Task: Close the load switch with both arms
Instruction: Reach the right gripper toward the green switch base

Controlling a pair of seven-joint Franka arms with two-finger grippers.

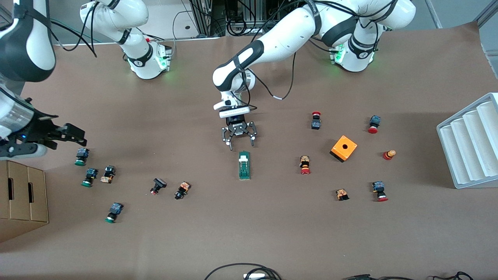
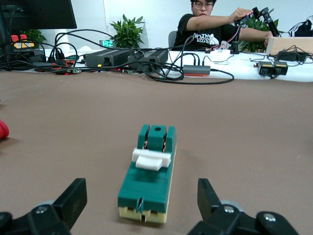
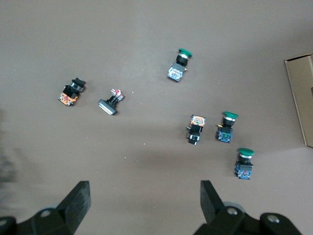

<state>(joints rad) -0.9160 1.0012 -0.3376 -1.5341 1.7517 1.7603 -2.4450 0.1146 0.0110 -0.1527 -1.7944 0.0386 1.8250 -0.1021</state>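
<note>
The load switch (image 1: pixel 244 165) is a narrow dark-green block with a white lever piece, lying flat at the middle of the table. My left gripper (image 1: pixel 241 145) is open and hangs low just off the switch's end that points toward the robot bases, without touching it. In the left wrist view the switch (image 2: pixel 149 176) lies lengthwise between the open fingers (image 2: pixel 73 198), with its white lever (image 2: pixel 152 160) on top. My right gripper (image 1: pixel 76 134) is open and empty, held up over the push buttons at the right arm's end of the table. Its fingers (image 3: pixel 78 198) show spread in the right wrist view.
Several small push buttons lie scattered at both ends of the table. An orange box with a hole (image 1: pixel 344 148) sits toward the left arm's end, with a white ridged tray (image 1: pixel 470 144) at that edge. A cardboard box (image 1: pixel 21 198) stands at the right arm's end.
</note>
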